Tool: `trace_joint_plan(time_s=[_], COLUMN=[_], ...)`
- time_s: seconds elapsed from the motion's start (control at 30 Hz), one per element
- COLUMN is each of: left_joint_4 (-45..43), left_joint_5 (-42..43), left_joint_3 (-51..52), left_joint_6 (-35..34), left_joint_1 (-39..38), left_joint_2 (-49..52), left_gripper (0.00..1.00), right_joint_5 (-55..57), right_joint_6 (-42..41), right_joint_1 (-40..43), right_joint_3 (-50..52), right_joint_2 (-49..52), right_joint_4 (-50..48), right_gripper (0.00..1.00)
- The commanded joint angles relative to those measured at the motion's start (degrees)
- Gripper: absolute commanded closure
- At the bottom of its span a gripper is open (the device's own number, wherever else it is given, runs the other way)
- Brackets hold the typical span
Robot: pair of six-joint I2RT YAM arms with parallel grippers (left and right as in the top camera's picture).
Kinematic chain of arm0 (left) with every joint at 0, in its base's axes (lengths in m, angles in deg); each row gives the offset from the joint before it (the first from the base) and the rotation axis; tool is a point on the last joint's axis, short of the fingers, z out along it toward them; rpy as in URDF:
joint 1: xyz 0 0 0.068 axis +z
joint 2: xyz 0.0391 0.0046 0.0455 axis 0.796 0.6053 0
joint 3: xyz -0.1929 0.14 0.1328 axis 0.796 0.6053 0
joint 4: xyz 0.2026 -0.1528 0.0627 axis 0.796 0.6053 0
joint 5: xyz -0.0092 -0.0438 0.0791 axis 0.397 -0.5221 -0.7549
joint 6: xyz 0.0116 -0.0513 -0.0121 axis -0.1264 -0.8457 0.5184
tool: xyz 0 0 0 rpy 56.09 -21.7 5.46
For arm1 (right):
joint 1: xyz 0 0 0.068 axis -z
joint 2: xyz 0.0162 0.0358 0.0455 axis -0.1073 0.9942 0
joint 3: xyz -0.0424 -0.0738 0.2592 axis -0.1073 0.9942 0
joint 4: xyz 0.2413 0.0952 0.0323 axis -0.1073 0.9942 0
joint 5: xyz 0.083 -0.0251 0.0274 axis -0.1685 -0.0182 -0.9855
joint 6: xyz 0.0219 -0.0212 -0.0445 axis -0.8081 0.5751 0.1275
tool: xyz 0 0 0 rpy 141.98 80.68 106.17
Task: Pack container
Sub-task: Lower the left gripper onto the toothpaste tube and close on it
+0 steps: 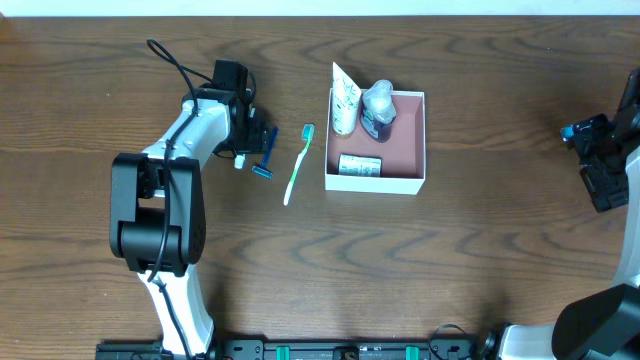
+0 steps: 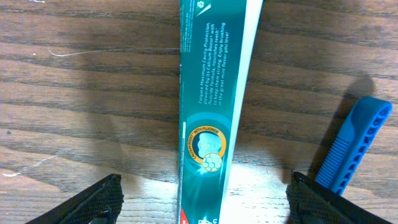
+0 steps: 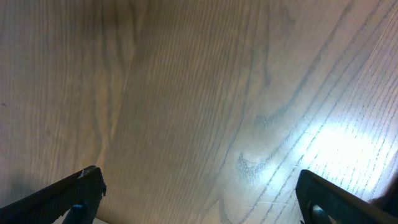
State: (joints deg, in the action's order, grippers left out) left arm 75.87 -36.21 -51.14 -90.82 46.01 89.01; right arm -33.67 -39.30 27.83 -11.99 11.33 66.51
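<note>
The container, a square white box with a pink-brown inside, stands right of the table's middle. It holds a white tube, a small bottle and a small soap box. My left gripper is open and low over the table to the left of the container. In the left wrist view its jaws straddle a teal toothpaste box lying on the wood, without touching it. A blue razor lies just beside its right jaw. My right gripper is open and empty at the far right, and its wrist view shows only bare wood.
A teal-and-white toothbrush lies between the blue razor and the container. The toothpaste box is hidden under the left arm in the overhead view.
</note>
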Motion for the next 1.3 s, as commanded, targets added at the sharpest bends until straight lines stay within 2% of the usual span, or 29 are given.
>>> trace_joint_plan(time_s=[0.0,0.1,0.2,0.6,0.87,1.07,1.27], left_joint_4=[-0.2,-0.2,-0.3,-0.3,-0.3,-0.8,-1.6], left_joint_5=[1.0,1.0,1.0,1.0,1.0,1.0,1.0], left_joint_3=[0.7,0.7,0.9,1.3,1.3,1.3,1.3], left_joint_6=[-0.5,-0.5,-0.5,-0.5,-0.5,-0.5,-0.5], left_joint_1=[0.3,0.3,0.3,0.3,0.3,0.3,0.3], left_joint_2=[0.7,0.7,0.7,0.7,0.7,0.7,0.7], left_gripper=[0.16,0.16,0.24,0.26,0.39,0.57,0.57], right_joint_5=[0.6,0.6,0.6,0.6,0.6,0.6,0.6], right_joint_6=[-0.7,-0.7,-0.7,-0.7,-0.7,-0.7,-0.7], right_joint_1=[0.5,0.5,0.5,0.5,0.5,0.5,0.5], right_joint_3=[0.0,0.0,0.0,0.0,0.0,0.0,0.0], right_joint_2=[0.3,0.3,0.3,0.3,0.3,0.3,0.3], right_joint_4=[0.2,0.2,0.2,0.2,0.2,0.2,0.2], right_gripper=[0.01,0.01,0.01,0.01,0.01,0.01,0.01])
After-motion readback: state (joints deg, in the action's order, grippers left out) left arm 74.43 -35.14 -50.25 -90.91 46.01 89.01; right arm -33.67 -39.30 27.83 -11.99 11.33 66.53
